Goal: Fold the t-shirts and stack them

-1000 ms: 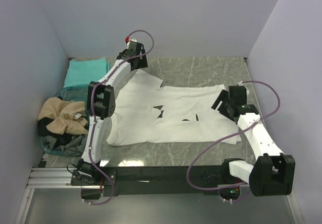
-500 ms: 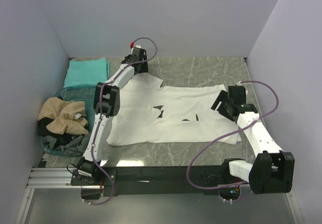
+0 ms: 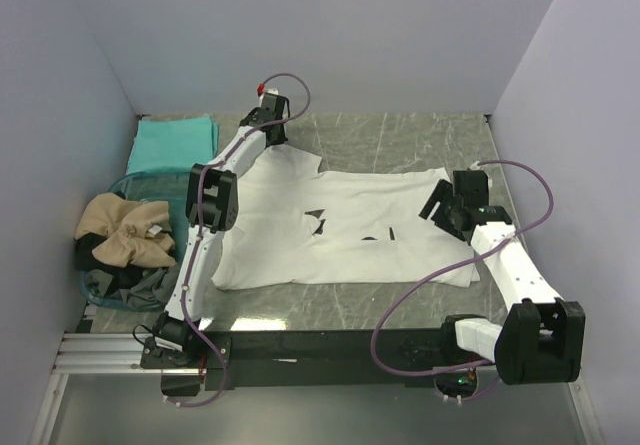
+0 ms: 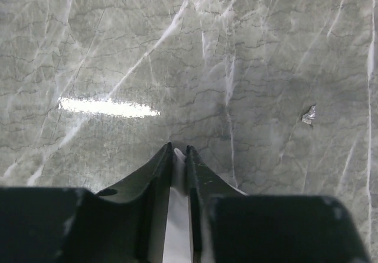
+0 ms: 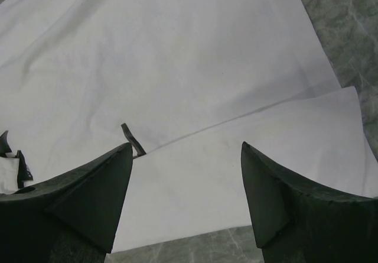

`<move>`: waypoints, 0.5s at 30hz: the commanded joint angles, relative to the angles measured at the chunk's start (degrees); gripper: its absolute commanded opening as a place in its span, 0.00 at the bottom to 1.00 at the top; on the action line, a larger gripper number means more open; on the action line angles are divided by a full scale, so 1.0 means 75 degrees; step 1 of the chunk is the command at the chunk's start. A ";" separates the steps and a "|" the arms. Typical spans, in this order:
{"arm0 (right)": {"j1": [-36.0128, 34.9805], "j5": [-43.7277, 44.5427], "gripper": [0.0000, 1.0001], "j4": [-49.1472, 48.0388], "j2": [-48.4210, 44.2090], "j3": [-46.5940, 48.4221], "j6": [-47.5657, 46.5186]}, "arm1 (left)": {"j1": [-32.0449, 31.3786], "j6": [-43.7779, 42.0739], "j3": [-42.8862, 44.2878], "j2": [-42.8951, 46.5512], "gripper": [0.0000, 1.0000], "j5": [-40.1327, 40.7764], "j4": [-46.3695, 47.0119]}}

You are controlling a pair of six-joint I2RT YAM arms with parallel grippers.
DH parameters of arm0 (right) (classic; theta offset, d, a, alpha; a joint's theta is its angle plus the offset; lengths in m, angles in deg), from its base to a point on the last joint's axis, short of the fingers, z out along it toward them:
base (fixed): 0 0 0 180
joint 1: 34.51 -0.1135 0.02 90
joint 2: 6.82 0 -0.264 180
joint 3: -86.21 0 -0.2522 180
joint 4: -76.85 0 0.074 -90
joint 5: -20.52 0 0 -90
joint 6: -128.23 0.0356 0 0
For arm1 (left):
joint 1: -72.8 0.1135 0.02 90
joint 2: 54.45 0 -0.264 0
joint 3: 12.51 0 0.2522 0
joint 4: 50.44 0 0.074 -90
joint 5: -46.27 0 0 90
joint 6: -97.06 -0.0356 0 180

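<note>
A white t-shirt point(image 3: 340, 230) with small black chest marks lies spread flat on the marble table point(image 3: 400, 140). My left gripper point(image 3: 270, 133) is at its far left corner. In the left wrist view that gripper point(image 4: 179, 151) is shut on a thin fold of the white t-shirt point(image 4: 176, 216). My right gripper point(image 3: 450, 210) hovers over the shirt's right edge. Its jaws point(image 5: 186, 148) stand open above a doubled layer of the white t-shirt point(image 5: 224, 174), holding nothing. A folded teal t-shirt point(image 3: 175, 143) lies at the far left. A tan t-shirt point(image 3: 125, 230) sits crumpled in the bin.
A clear blue-tinted plastic bin point(image 3: 100, 287) at the left edge also holds dark cloth point(image 3: 135, 283) under the tan one. Walls close in the table at left, back and right. A black rail point(image 3: 330, 350) with the arm bases runs along the near edge.
My left gripper moved down to the table and closed from wide open onto the edge of the white t-shirt. The right arm has stayed where it was.
</note>
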 commanded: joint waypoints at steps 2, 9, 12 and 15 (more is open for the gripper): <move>0.0021 0.0056 0.80 -0.0130 0.0069 0.0098 -0.0063 | 0.0012 0.0035 0.0066 0.0105 0.15 -0.0005 -0.0201; 0.0021 0.1389 0.79 0.0396 0.0594 0.0928 0.0370 | 0.0012 -0.0036 -0.0553 0.0712 0.00 -0.0134 0.0278; 0.0021 0.1615 0.79 0.0794 0.1330 0.1795 0.0487 | 0.0012 0.0035 -0.0929 0.1169 0.00 -0.0286 0.0560; 0.0033 0.2012 0.79 0.1064 0.2430 0.2814 0.0640 | 0.0012 0.0070 -0.1386 0.1568 0.00 -0.0252 0.0947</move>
